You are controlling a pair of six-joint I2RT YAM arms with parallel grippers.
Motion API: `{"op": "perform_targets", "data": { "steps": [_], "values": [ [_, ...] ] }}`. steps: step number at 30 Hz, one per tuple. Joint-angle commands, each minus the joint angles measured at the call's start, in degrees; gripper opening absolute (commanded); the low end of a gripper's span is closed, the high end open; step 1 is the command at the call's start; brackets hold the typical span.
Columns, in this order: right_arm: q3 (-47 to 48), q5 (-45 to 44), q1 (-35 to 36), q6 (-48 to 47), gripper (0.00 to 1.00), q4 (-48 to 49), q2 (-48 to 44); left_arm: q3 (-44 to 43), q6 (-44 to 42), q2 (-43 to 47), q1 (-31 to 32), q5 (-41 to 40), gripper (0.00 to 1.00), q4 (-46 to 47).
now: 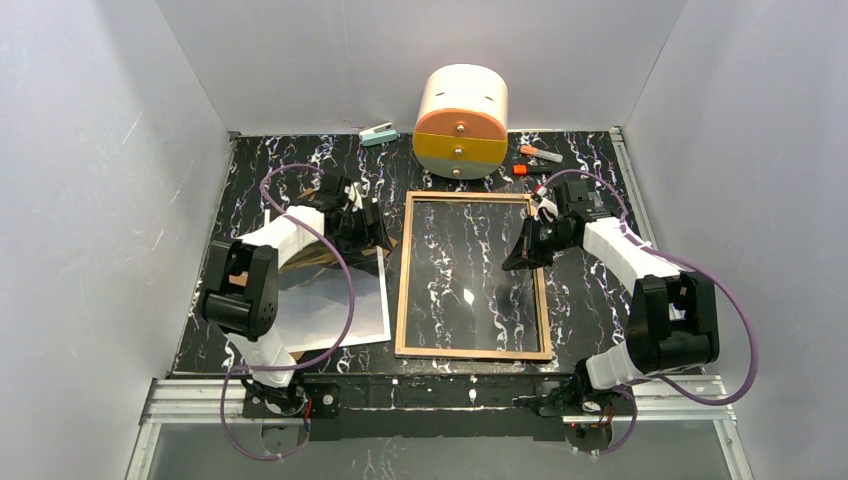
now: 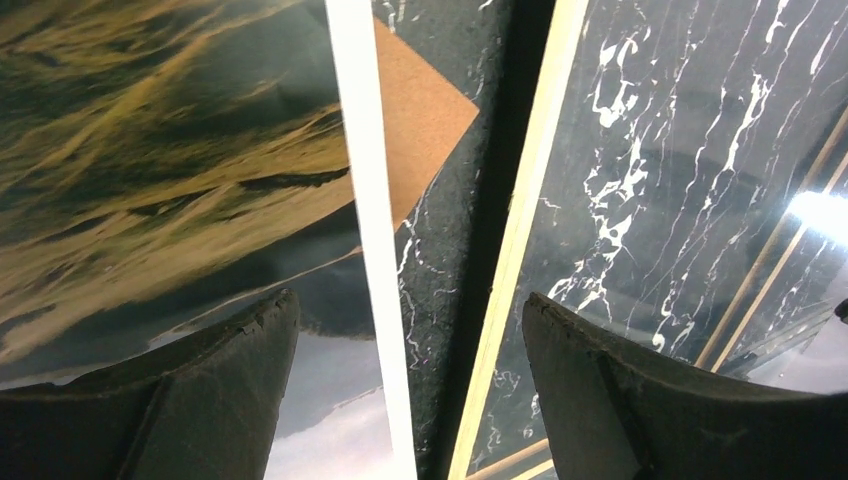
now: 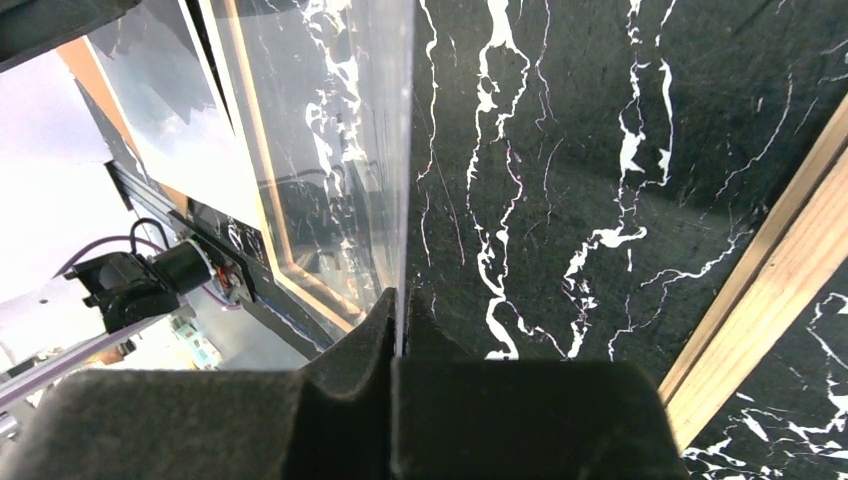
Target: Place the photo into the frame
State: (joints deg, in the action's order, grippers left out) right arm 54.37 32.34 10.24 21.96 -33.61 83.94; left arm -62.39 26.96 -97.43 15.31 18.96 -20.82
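Observation:
The frame point(image 1: 404, 275) lies flat at the table's centre with its tan wooden rim up. The photo point(image 1: 330, 305) lies face up just left of it, partly under my left arm. My left gripper point(image 1: 375, 232) is open and empty, hovering over the gap between them. The left wrist view shows the photo's white border point(image 2: 365, 200) and the frame's rim point(image 2: 520, 230) between my open fingers point(image 2: 410, 310). My right gripper point(image 1: 518, 258) is shut on the edge of the clear glass pane point(image 3: 405, 150), inside the frame's right rim point(image 3: 770, 290).
A corner of the brown backing board point(image 2: 425, 110) sticks out from under the photo. At the back stand a round cream and orange drawer box point(image 1: 461, 122), a small teal stapler point(image 1: 378, 134) and orange markers point(image 1: 540, 155). Grey walls enclose the table.

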Motion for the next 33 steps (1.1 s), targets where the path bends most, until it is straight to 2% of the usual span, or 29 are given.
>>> {"op": "perform_targets", "data": {
  "steps": [1, 12, 25, 30, 31, 33],
  "values": [
    [3.7, -1.6, -0.3, -3.5, 0.01, -0.5, 0.1, -2.9, -1.0, -1.7, 1.7, 2.1, 0.78, 1.1],
    [4.9, -6.3, -0.2, -4.6, 0.01, 2.3, 1.7, -2.8, 0.4, -4.6, 4.4, 5.5, 0.68, 5.4],
    [3.6, -2.7, -0.3, -7.5, 0.01, 4.3, 2.5, -2.9, 1.1, -7.5, 6.0, 4.2, 0.63, 7.0],
    [2.7, -0.8, -0.3, -6.3, 0.01, 5.1, 0.3, -3.1, 1.1, -8.3, 6.4, 1.1, 0.56, 7.3],
    [2.6, -0.8, -0.3, -5.7, 0.04, 5.0, -0.2, -3.0, 1.0, -8.5, 6.5, 0.4, 0.55, 7.6],
    [2.0, -0.6, -0.3, -4.1, 0.16, 5.5, -1.3, -3.0, 0.8, -9.0, 6.7, -0.2, 0.53, 8.3]
  ]
}}
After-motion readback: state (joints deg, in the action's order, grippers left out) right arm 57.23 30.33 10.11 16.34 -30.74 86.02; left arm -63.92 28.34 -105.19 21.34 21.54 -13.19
